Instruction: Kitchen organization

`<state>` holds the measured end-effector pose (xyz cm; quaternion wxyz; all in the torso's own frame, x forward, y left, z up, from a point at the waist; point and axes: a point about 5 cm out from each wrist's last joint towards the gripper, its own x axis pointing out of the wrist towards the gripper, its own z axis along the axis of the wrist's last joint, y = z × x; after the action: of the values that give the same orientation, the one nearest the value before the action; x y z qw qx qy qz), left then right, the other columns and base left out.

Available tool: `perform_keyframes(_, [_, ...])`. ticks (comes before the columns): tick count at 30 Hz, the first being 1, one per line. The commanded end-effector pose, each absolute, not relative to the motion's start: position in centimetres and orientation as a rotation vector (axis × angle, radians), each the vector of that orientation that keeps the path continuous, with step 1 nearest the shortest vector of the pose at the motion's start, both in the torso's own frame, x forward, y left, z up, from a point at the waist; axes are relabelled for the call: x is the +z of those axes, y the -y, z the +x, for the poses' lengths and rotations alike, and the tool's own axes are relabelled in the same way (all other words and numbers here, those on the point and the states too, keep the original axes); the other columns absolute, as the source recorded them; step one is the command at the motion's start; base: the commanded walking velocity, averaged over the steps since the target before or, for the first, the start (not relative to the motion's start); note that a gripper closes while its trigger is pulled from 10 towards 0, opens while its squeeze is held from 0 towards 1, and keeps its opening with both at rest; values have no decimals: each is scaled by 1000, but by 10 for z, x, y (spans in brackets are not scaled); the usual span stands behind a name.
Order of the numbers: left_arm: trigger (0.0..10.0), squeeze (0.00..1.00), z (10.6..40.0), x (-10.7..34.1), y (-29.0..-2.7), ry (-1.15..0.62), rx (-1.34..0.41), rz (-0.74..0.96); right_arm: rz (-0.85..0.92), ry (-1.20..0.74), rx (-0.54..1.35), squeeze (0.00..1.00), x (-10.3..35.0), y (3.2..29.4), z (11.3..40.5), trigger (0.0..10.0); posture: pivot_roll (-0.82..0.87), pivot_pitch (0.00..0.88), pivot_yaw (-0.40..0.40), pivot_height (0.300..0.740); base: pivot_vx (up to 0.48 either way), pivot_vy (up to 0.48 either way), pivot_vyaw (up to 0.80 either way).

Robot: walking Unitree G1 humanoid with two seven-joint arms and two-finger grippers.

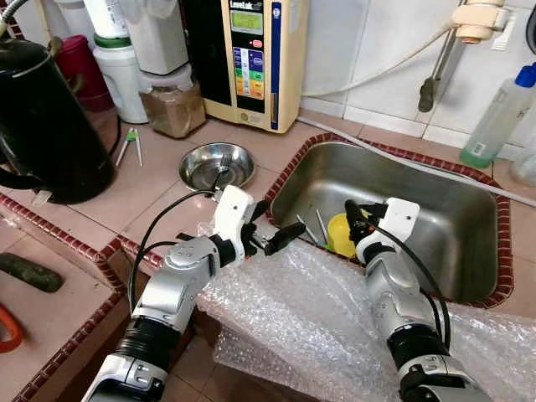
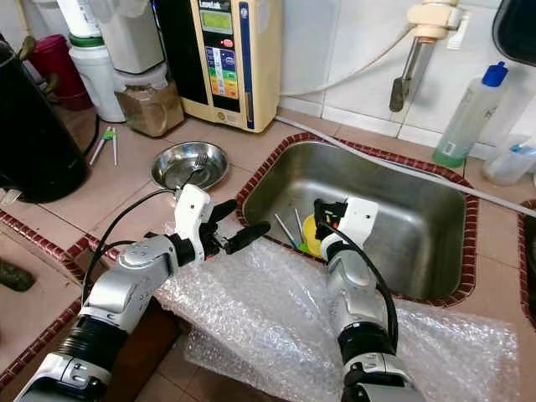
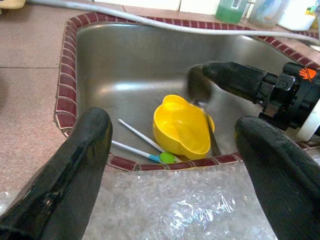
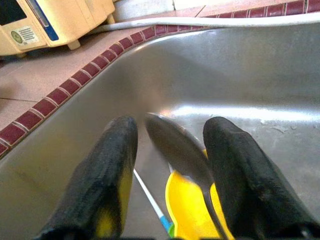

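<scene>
on the pink tiled counter [image 1: 151, 188], both claws gape by the steel sink [image 1: 435, 209], right claw [image 4: 170, 165] straddling a spoon [image 4: 177, 147].

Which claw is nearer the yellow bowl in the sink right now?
Right. The right claw is inside the sink directly over the yellow bowl, with a metal spoon between its fingers. The left claw hovers open outside the sink's near-left rim.

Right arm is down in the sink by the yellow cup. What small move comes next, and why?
Probably draw the open right tool back from the metal spoon: it has just been let go between the open fingers, above the yellow cup in the sink. Left tool waits open at the rim.
</scene>
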<state>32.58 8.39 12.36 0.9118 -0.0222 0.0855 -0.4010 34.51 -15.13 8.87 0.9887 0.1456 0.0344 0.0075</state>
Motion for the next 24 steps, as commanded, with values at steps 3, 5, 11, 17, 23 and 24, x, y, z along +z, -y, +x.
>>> perform_keyframes(3, [10000, 1000, 328, 125, -87, -168, -805, -32, 296, -95, 33, 1000, 84, 147, 343, 10000, -17, 20, 56, 740, 0, 0, 0])
perform_keyframes(5, [10000, 1000, 328, 125, -87, -165, -802, -30, 291, -69, 19, 1000, 89, 150, 345, 10000, -17, 20, 56, 740, 0, 0, 0])
perform_keyframes(11, [10000, 1000, 340, 138, -101, -42, -639, 7, 299, 44, 80, 1000, 113, 146, 346, 10000, -10, 19, 47, 740, 0, 0, 0])
perform_keyframes(17, [10000, 1000, 349, 145, -115, 28, -512, 56, 247, 89, 79, 1000, 126, 141, 343, 10000, -11, 13, 44, 740, 0, 0, 0])
perform_keyframes(23, [10000, 1000, 358, 158, -141, 130, -299, 97, 5, 165, 118, 1000, 145, 133, 332, 10000, -16, 9, 47, 740, 0, 0, 0])
perform_keyframes(24, [10000, 1000, 359, 160, -145, 148, -261, 105, -10, 156, 156, 1000, 144, 128, 328, 10000, -16, 9, 47, 740, 0, 0, 0])
